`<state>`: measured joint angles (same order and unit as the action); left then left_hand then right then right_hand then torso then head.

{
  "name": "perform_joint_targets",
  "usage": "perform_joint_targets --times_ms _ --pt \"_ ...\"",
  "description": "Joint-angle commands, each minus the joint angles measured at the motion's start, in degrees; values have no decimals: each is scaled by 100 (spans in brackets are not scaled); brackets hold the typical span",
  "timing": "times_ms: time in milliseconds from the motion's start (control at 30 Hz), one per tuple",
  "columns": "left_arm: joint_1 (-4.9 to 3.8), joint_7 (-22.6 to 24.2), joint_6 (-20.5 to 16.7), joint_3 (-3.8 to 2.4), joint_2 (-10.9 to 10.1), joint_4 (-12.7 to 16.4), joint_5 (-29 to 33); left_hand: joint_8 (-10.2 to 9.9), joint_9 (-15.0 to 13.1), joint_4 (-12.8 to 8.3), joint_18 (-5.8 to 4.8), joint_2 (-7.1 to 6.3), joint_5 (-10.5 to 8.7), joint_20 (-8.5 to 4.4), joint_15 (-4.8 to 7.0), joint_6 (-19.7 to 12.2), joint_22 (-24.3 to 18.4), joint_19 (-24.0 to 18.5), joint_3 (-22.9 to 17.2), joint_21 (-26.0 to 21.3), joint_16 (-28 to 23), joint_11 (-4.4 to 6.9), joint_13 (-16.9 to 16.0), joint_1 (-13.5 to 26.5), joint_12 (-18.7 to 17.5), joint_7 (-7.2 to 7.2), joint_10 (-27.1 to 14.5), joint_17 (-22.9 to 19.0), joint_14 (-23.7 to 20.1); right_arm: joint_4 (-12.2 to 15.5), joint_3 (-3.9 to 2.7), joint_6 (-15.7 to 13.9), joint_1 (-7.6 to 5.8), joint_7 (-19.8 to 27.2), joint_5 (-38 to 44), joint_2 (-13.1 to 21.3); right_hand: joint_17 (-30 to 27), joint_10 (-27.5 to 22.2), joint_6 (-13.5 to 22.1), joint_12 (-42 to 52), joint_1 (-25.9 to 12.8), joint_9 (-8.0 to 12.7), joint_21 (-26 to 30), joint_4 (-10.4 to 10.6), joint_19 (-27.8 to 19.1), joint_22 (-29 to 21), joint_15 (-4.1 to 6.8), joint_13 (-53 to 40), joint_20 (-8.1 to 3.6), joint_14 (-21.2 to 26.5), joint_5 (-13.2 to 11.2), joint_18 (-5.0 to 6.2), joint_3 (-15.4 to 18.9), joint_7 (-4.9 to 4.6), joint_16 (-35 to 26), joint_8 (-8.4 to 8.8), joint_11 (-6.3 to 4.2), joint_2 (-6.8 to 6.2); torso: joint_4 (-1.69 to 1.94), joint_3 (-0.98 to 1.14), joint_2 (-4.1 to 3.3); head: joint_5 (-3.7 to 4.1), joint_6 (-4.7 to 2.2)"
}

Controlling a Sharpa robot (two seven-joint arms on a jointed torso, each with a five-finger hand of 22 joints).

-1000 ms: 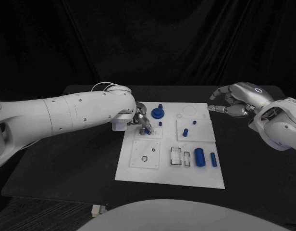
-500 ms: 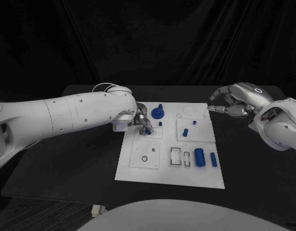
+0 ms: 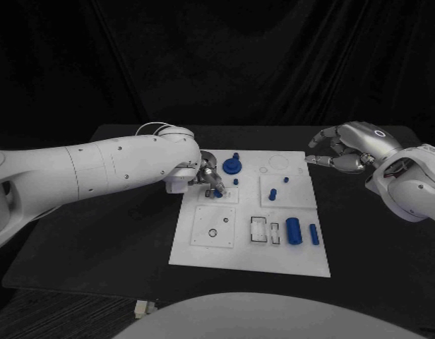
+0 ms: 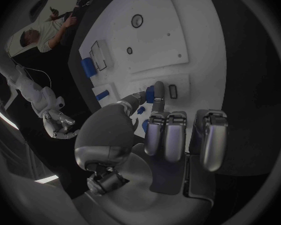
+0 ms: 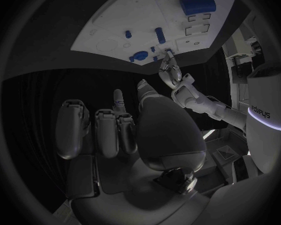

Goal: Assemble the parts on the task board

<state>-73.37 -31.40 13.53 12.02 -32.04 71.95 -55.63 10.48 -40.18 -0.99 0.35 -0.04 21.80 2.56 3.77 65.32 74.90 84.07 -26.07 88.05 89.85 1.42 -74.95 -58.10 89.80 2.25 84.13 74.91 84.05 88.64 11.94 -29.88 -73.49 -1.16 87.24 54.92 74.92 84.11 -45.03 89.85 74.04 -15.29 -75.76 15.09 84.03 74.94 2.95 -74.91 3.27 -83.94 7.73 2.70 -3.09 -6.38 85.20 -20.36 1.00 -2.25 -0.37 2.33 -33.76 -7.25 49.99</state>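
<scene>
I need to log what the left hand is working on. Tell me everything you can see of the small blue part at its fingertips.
The small blue part is a short peg-like piece, plain matte blue and plastic-looking. It sits at the task board's left edge, in the far-left panel, pinched between fingertips of the left hand. In the left wrist view it lies beside a small rectangular slot. Whether its lower end is seated in the board cannot be told.
</scene>
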Motion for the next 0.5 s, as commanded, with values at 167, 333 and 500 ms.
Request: perform_joint_targets --times_ms 167,333,500 --pt "47 43 -11 14 -14 18 34 -11 -11 -25 48 63 -22 -12 31 3 1290 344 -74 -15 15 32 -1505 4 20 -24 587 1509 595 2 -4 28 18 -100 11 17 825 589 -48 15 13 5 32 -31 -1 1048 -42 -1509 37 -445 40 69 -1 4 -21 -21 46 59 -3 0 -2 5 1" --pt "49 36 -92 14 -77 89 34 -12 -12 -27 48 63 -22 -12 31 3 1289 343 -76 -16 15 33 -1505 3 20 -24 587 1509 595 -8 -4 32 20 -101 11 19 825 589 -48 15 13 5 32 -31 -1 1048 -42 -1509 37 -445 40 69 -1 4 -21 -21 46 59 -3 0 3 1 1" --pt "49 47 -208 14 -126 149 34 -12 -13 -30 47 60 -22 -12 31 4 1291 346 -77 -14 15 33 -1505 2 20 -25 587 1509 595 -18 -4 34 24 -100 11 15 825 589 -48 15 13 5 32 -31 -1 1048 -42 -1509 37 -445 40 69 -1 4 -21 -21 46 59 4 -1 3 1 1"
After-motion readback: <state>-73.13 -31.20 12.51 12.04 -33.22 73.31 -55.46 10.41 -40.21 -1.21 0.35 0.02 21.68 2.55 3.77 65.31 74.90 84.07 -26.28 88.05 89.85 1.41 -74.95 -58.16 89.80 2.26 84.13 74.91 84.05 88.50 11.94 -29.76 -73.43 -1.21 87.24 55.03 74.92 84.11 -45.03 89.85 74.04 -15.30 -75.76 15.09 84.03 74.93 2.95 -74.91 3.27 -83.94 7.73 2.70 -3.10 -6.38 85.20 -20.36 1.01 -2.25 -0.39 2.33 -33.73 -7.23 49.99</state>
